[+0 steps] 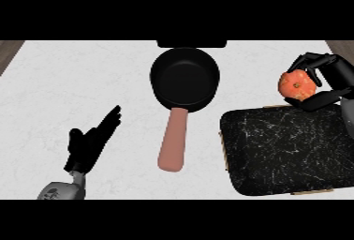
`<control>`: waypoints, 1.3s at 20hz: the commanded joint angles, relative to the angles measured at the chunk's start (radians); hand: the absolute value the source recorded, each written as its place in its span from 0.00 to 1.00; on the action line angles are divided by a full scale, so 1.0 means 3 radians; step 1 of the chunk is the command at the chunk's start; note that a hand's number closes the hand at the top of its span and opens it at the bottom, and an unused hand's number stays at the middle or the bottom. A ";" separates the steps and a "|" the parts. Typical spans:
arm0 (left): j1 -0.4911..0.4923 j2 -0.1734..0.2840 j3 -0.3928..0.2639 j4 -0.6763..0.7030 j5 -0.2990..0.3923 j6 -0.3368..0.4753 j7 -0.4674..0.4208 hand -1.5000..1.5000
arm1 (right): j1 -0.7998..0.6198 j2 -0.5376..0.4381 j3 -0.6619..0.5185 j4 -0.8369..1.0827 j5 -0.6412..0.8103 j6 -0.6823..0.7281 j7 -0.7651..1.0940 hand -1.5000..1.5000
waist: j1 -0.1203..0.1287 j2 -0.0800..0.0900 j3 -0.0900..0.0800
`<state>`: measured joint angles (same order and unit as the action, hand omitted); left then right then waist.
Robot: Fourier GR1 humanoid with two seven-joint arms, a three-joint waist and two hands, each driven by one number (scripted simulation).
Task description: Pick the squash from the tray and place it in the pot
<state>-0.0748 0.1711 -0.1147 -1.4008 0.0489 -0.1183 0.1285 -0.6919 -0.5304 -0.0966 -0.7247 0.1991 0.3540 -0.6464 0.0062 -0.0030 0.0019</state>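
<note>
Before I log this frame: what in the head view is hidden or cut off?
- Squash: its far side is covered by the curled fingers of the right hand.
- Right forearm: cut off by the view's right edge.
- Tray: right part cut off by the same edge.
- Pot: far rim meets a dark shape at the top edge, unidentifiable.
- Left hand: open, forearm cut off below.

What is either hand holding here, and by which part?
The right hand holds the orange squash, fingers curled round its body from the right side. The left hand is open and holds nothing.
</note>
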 commanded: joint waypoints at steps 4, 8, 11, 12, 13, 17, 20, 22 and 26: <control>0.0133 0.0094 0.0105 -0.0019 0.0022 -0.0108 -0.0005 0.50 | -0.0178 0.0130 0.0082 -0.0609 0.0126 -0.0223 0.0657 1.00 | -0.0010 0.0003 -0.0008; 0.0073 -0.0110 -0.0081 0.0018 -0.0153 0.0061 0.0059 0.50 | -0.0612 0.0214 0.0184 -0.0833 0.0186 -0.0164 0.1229 1.00 | -0.0002 0.0004 -0.0009; 0.0037 0.0018 0.0078 0.0120 -0.0036 -0.0096 -0.0025 0.50 | -0.0883 0.0268 0.0305 -0.0827 0.0308 -0.0097 0.1519 1.00 | 0.0011 0.0009 -0.0009; -0.0093 -0.0051 0.0088 0.0036 -0.0012 -0.0016 0.0185 0.50 | -0.0948 0.0222 0.0304 -0.0796 0.0313 0.0003 0.1561 1.00 | 0.0009 0.0009 -0.0008; -0.0018 -0.0098 0.0013 0.0051 -0.0125 0.0057 0.0061 0.50 | -0.0856 0.0453 0.0476 -0.1032 0.0440 -0.0195 0.1810 1.00 | -0.0010 -0.0001 -0.0009; 0.0076 -0.0038 0.0043 -0.0121 -0.0001 -0.0071 0.0260 0.50 | -0.1015 0.0636 0.0658 -0.1010 0.0645 -0.0216 0.2026 1.00 | 0.0011 0.0003 -0.0008; -0.0021 -0.0117 -0.0032 0.0108 -0.0136 -0.0041 0.0033 0.50 | -0.1459 0.0805 0.0773 -0.0520 0.0876 -0.0292 0.2037 1.00 | 0.0055 0.0029 -0.0009; 0.0046 0.0086 0.0120 -0.0180 0.0027 -0.0184 0.0207 0.50 | -0.1485 0.0936 0.0861 -0.0493 0.0981 -0.0349 0.2107 1.00 | 0.0061 0.0018 -0.0008; -0.0011 -0.0059 0.0029 -0.0116 -0.0061 -0.0065 0.0259 0.50 | -0.1682 0.0983 0.1179 -0.0189 0.1462 -0.0523 0.2126 1.00 | 0.0080 0.0034 -0.0009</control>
<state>-0.0635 0.1545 -0.1111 -1.4416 0.0294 -0.1404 0.1766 -1.1561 -0.2664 0.1737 -0.8329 0.5225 0.2461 -0.0324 0.0272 0.0036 0.0003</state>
